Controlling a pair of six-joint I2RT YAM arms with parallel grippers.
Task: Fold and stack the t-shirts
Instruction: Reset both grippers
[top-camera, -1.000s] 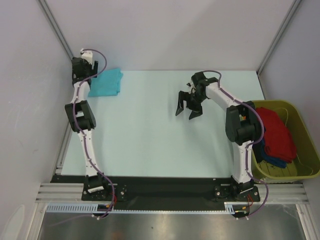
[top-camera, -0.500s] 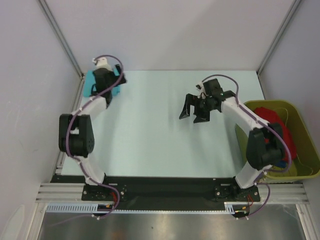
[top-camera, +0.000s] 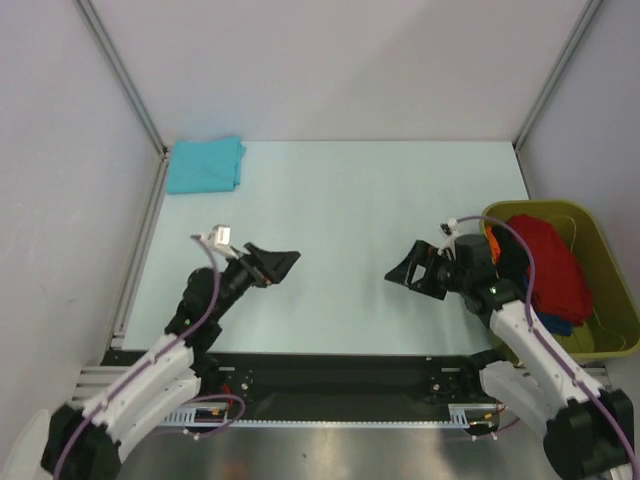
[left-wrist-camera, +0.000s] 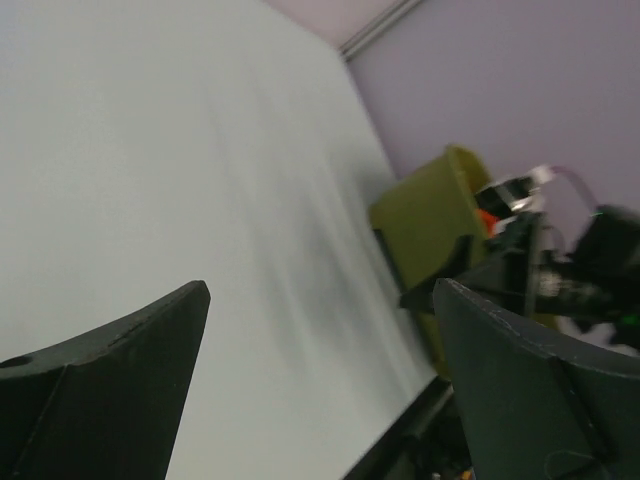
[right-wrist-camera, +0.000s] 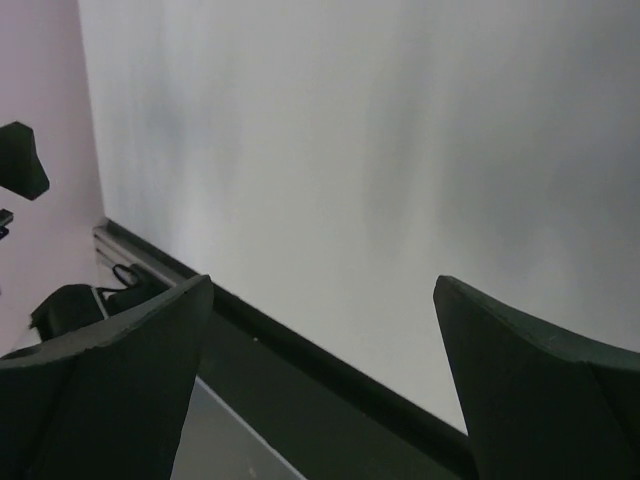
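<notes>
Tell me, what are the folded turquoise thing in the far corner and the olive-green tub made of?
The turquoise t-shirt looks like soft, matte cloth: rounded edges, layered folds, no shine. The olive-green tub seems to be rigid moulded plastic: smooth, evenly coloured walls and a firm rim that holds its shape. How glossy it is cannot be judged from here.

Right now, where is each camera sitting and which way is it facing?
Top: high behind the robot, looking down on the table, turquoise shirt and tub; left gripper and right gripper show.
Left wrist: behind the left gripper, facing across the table toward the tub; its open fingers show.
Right wrist: behind the right gripper, facing the table's near edge; its open fingers show.
Shared: top and left wrist both see the tub.
</notes>
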